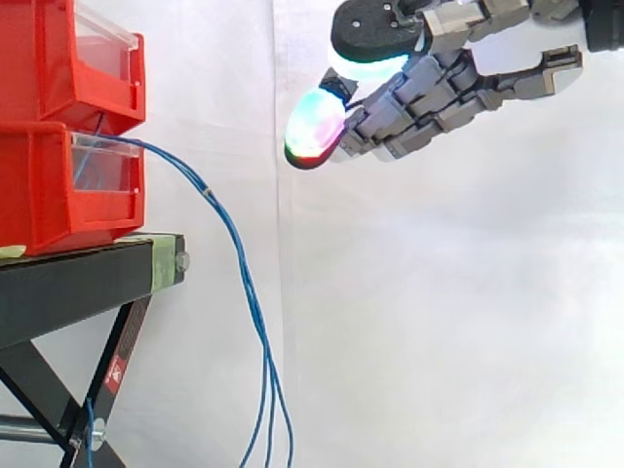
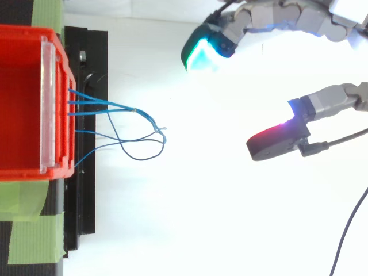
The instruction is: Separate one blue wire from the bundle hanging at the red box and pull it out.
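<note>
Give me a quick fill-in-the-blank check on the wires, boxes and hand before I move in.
The blue wires hang from the ____ of the two stacked red boxes.
The boxes sit on a ____ stand.
The hand is open and holds ____.
Missing words: lower; black; nothing.

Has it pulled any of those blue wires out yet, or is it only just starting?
Nothing looks done yet: the blue wires hang together from the lower red bin. Right now the hand hovers open, up and to the side, apart from them, holding nothing. Left to do: reach in, separate one wire, pinch it and pull it out.
</note>
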